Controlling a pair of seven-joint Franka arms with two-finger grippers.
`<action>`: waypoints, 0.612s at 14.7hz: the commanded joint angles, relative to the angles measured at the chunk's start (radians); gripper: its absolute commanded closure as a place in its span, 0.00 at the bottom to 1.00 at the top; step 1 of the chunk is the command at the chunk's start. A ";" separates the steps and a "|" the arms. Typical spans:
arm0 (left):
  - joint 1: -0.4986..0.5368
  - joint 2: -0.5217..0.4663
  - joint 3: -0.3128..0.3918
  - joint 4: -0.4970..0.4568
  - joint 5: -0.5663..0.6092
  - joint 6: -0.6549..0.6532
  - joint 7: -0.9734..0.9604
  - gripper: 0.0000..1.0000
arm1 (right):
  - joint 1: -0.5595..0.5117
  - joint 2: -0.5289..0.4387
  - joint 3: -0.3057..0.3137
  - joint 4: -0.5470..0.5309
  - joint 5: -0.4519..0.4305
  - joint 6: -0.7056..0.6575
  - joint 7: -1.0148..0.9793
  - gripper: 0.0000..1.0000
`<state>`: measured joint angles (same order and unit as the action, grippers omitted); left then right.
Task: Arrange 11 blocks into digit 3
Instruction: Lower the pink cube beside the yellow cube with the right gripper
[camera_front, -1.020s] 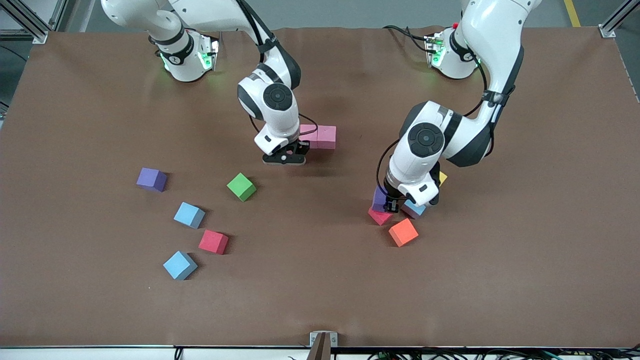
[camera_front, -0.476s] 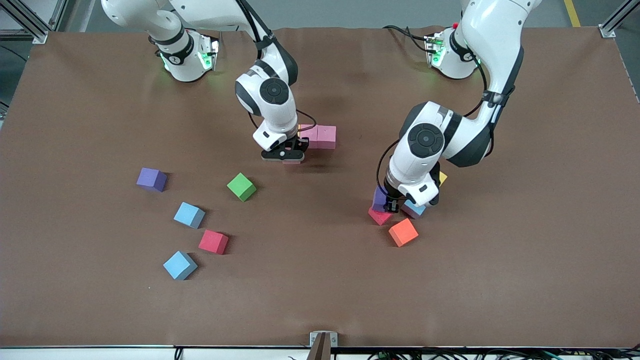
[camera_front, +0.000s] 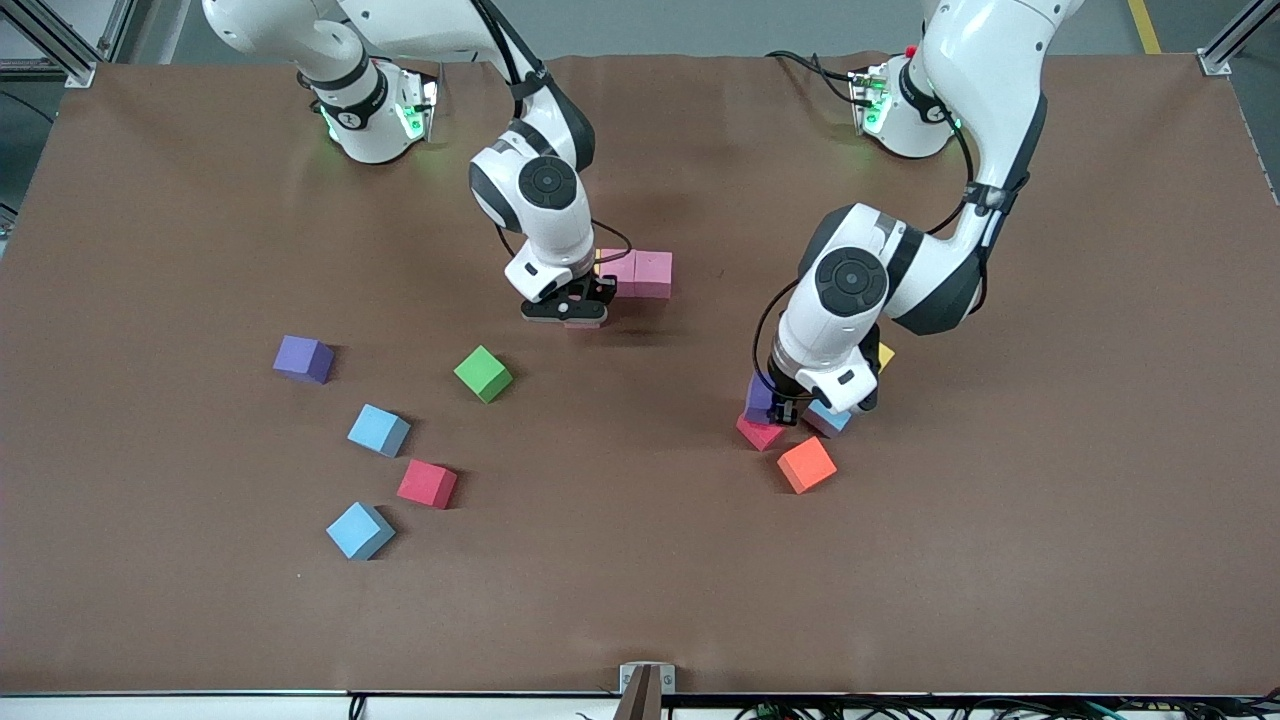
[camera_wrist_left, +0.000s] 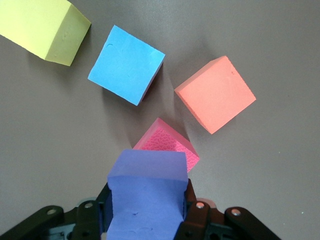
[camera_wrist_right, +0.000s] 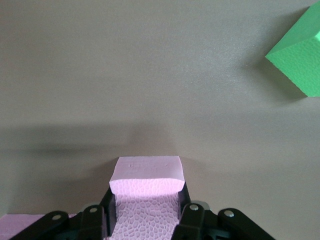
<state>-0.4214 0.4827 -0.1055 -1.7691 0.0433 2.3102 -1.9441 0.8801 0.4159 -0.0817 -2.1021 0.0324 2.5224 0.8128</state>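
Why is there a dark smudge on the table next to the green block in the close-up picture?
In the right wrist view it is a soft shadow cast by the green block; a wider, blurrier shadow band lies above the pink block held in the right gripper.

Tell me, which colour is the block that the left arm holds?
Purple block; the left wrist view shows it best.

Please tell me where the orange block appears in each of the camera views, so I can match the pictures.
Front view: the orange block lies on the table, nearer to the camera than the left claw.
Left wrist view: the orange block lies above the claw's held purple block.
Right wrist view: not in it.
Shared landmark: the red block beside it, under the purple block.
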 joint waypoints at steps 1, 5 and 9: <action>-0.002 0.016 0.001 0.027 -0.008 -0.020 -0.004 0.68 | 0.008 -0.029 -0.010 -0.036 0.001 0.006 0.012 1.00; -0.002 0.022 0.001 0.027 -0.006 -0.020 -0.004 0.68 | 0.008 -0.029 -0.010 -0.036 0.001 0.004 0.016 1.00; -0.002 0.023 0.001 0.027 -0.006 -0.018 -0.004 0.68 | 0.007 -0.029 -0.010 -0.036 0.001 0.004 0.023 1.00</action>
<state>-0.4215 0.4936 -0.1055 -1.7688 0.0433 2.3102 -1.9441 0.8801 0.4159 -0.0836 -2.1024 0.0327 2.5224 0.8182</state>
